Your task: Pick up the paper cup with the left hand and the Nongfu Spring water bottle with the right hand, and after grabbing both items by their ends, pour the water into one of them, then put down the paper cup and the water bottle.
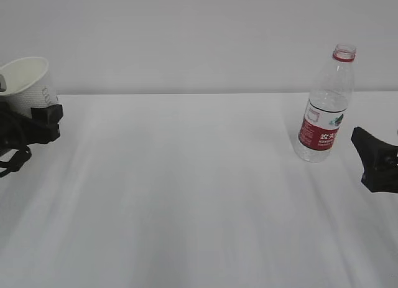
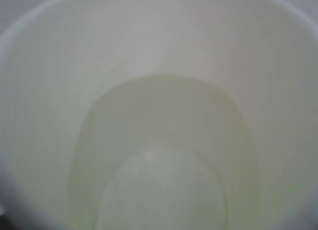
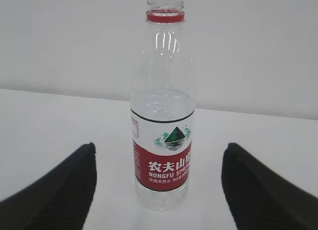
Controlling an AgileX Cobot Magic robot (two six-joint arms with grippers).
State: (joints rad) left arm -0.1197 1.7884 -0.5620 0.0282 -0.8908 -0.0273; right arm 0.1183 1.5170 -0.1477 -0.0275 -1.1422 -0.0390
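Observation:
The white paper cup (image 1: 25, 83) hangs tilted at the far left, above the table, its lower end inside my left gripper (image 1: 38, 117), which is shut on it. In the left wrist view the cup's cream inside (image 2: 159, 91) fills the picture and hides the fingers. The Nongfu Spring water bottle (image 1: 326, 107) stands upright and uncapped on the table at the right, with clear water (image 3: 161, 103) up to about its label's top edge. My right gripper (image 1: 368, 156) is at label height just right of it. It is open, its black fingers (image 3: 64, 190) spread wide on either side, short of the bottle (image 3: 163, 155).
A white table (image 1: 186, 195) stretches between the two arms, with a plain pale wall (image 1: 186, 33) behind it. A black cable (image 1: 12, 163) loops under the left arm at the left edge.

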